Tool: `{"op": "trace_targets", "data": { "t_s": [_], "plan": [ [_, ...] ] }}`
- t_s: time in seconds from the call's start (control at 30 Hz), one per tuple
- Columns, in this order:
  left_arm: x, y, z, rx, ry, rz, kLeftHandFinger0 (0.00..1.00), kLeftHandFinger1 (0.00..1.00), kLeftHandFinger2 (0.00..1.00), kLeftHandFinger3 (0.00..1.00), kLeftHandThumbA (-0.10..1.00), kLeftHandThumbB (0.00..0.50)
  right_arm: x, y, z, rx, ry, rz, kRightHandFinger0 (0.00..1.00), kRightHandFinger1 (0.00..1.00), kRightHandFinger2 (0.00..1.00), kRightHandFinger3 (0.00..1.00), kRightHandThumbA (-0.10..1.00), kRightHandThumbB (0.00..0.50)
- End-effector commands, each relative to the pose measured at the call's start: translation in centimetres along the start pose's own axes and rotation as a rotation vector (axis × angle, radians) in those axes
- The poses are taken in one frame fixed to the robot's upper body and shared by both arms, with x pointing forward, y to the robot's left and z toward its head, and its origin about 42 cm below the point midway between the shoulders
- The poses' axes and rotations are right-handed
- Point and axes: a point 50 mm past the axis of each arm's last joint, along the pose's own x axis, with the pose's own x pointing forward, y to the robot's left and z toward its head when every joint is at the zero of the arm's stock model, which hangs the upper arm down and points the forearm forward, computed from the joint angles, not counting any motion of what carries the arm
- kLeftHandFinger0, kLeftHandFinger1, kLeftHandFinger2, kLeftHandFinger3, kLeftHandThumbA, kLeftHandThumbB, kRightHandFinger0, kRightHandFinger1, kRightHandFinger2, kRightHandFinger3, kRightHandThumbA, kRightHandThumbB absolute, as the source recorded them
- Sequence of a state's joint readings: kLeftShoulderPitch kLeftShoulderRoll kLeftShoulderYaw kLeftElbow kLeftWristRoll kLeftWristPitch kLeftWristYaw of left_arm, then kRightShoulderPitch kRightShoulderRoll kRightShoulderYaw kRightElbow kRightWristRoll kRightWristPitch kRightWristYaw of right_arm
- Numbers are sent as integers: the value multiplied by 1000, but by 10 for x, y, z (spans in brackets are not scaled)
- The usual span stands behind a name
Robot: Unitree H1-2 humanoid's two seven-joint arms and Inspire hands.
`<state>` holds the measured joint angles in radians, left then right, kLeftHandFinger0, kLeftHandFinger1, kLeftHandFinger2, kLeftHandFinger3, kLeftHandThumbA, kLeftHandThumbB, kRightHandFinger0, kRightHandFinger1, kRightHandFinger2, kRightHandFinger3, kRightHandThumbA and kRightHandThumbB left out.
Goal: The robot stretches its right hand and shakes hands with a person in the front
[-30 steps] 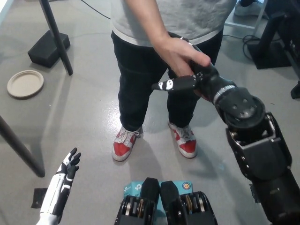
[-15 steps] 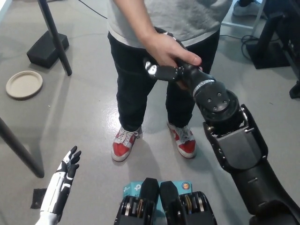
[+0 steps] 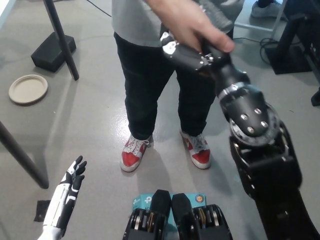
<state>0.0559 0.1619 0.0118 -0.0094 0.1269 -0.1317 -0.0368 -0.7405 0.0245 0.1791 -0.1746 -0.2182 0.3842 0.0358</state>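
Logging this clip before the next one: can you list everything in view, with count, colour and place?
Plate: one, beige, on the floor at upper left.
Box: one, black, on the floor at upper left, beside a pole.
Poles: two, black, slanting at the left edge.
Stand: one, black, upper right.
Shoes: two, red and white, on the floor at centre.
Trousers: one pair, black, centre.
Shirt: one, grey, top centre.
Person's hand: one, clasping the right hand at top centre.
Left hand: white and black, open, resting at lower left.
Right hand: black, open, held by the person's hand.
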Motion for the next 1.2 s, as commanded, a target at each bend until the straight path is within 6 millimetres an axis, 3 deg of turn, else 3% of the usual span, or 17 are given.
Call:
{"op": "trace_targets", "data": {
  "t_s": [0.0, 0.1, 0.17, 0.23, 0.37, 0.4, 0.57, 0.6, 0.73, 0.93, 1.07, 1.17],
  "plan": [
    [8, 4, 14, 20, -82, 4, 1000, 1000, 1000, 1000, 1000, 98, -28, -9, 55, -21, -148, -33, 1000, 1000, 1000, 1000, -100, 0],
    [9, 5, 14, 25, -84, 3, 1000, 1000, 1000, 1000, 1000, 100, -47, -14, 89, -53, -285, -34, 1000, 1000, 1000, 1000, -100, 0],
    [8, 6, 13, 25, -82, 4, 1000, 1000, 1000, 1000, 1000, 99, -48, -15, 93, -84, -298, -44, 1000, 1000, 1000, 1000, -100, 0],
    [7, 5, 12, 29, -70, 6, 1000, 1000, 1000, 1000, 1000, 95, -39, -15, 76, -61, -230, -35, 1000, 1000, 1000, 1000, -100, 0],
    [6, 4, 11, 24, -73, -10, 1000, 1000, 1000, 1000, 1000, 104, -13, -12, 11, -17, 20, -1, 1000, 1000, 1000, 1000, -100, 8],
    [6, 4, 11, 22, -71, -9, 1000, 1000, 1000, 1000, 1000, 105, -3, -11, -15, -22, 116, 7, 1000, 1000, 1000, 1000, -100, 12],
    [7, 5, 11, 19, -78, 6, 1000, 1000, 1000, 1000, 1000, 110, 29, -4, -84, -71, 325, 23, 1000, 1000, 1000, 1000, -100, 13],
    [7, 5, 11, 26, -81, 6, 1000, 1000, 1000, 1000, 1000, 109, 38, -1, -114, -114, 402, 30, 1000, 1000, 1000, 1000, -100, 17],
    [10, 5, 12, 32, -89, -1, 1000, 1000, 1000, 1000, 1000, 102, 47, 2, -152, -130, 533, 40, 1000, 1000, 1000, 1000, -100, 13],
    [14, 5, 16, 44, -91, -3, 1000, 1000, 1000, 1000, 1000, 123, 46, 7, -164, -129, 534, 44, 1000, 1000, 1000, 1000, -100, 14],
    [15, 5, 16, 49, -93, -2, 1000, 1000, 1000, 1000, 1000, 119, 45, 8, -153, -115, 464, 48, 1000, 1000, 1000, 1000, -100, 11],
    [14, 5, 16, 65, -95, -11, 1000, 1000, 1000, 1000, 1000, 119, 41, 5, -127, -113, 376, 36, 1000, 1000, 1000, 1000, -100, 20]
  ]
}}
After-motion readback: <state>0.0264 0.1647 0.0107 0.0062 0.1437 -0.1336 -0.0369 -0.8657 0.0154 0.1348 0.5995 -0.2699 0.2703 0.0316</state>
